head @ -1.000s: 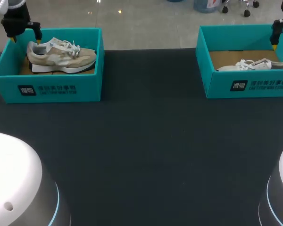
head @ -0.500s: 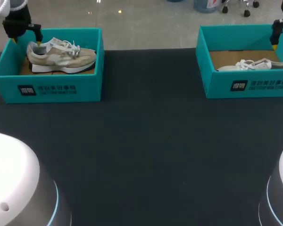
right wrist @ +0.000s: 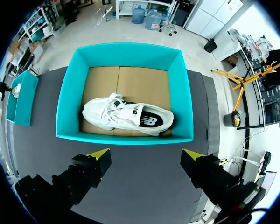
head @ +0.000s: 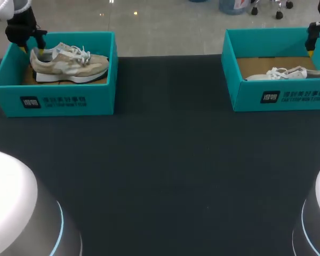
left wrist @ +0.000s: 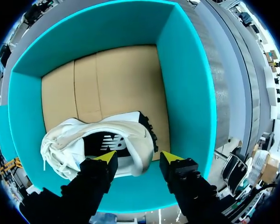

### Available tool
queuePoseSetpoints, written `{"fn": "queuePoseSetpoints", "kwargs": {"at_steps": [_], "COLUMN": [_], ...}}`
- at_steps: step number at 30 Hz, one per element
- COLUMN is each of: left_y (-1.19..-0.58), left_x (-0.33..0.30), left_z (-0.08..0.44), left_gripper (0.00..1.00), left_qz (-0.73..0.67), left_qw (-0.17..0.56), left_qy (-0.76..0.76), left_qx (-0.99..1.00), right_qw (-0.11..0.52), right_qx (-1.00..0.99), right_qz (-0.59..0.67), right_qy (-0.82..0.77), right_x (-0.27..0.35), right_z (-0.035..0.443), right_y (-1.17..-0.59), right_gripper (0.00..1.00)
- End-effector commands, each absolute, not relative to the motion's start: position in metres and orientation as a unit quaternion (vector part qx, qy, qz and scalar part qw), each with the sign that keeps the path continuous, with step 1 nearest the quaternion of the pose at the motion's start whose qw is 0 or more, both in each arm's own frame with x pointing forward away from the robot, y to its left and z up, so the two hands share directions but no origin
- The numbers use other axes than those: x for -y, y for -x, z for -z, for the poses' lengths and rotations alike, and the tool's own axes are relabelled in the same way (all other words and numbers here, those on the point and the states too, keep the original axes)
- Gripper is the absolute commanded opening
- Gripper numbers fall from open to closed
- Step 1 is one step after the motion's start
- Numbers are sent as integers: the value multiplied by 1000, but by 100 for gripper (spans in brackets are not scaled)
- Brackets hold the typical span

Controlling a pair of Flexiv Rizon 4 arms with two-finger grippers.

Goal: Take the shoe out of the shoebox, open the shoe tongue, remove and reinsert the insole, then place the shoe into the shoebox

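Here's the beige shoe (head: 69,63), lying on its sole inside the left box (head: 53,98), heel (head: 36,55) toward the far left corner, toe pointing to the middle of the table (head: 170,160). By the look of it, a light thing: soft fabric upper that will squash under a pinch, firmer around the heel cup and along the sole. The laces (head: 81,52) lie loose on top, and I'd call them the snag risk on the way out.

The left gripper (left wrist: 136,158) hangs right over that heel end, fingers spread apart and holding nothing. In the left wrist view one yellow tip sits over the shoe's side, the other over the gap between heel and box wall; whether the first tip actually touches the shoe is hard to say from this angle. The heel collar looks the best place to grab, since it is stiff enough not to fold and clear of the laces. A grip across the soft middle would likely crumple and tilt the shoe.

Out on the other side, a white shoe (right wrist: 126,116) rests in the right box (right wrist: 126,137), laces up. The right gripper (right wrist: 146,156) hovers well above, short of the box's near wall, fingers wide and empty.
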State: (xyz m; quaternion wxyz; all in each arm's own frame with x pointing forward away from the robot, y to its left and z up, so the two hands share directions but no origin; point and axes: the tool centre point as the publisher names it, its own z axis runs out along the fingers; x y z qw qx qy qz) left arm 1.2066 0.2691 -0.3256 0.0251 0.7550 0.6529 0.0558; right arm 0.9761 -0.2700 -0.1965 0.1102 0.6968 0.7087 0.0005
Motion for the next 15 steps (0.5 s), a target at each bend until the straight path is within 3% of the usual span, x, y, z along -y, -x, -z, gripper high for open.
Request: {"fn": "queuePoseSetpoints", "kwargs": {"at_steps": [1,5,10,15], "left_y": [-1218,-1215,-1213,-1211], "left_x": [-274,-279,-281,-280], "left_z": [332,336,344,354], "left_gripper": [51,49,56,54], "left_qz": [-45,-44,-31,-22], "left_qw": [18,17,18,15], "left_qy": [-756,-758,-762,-764], "left_qx": [-653,-650,-646,-645], "right_qw": [111,111,111,111], "right_qx": [-708,-708,-708,-708], "right_qz": [-1,-1,-1,-1], "right_qy": [-697,-697,-697,-697], "right_x": [270,270,270,270], "right_z": [196,196,196,196], "right_y": [-975,-975,-975,-975], "right_gripper": [100,100,100,100]}}
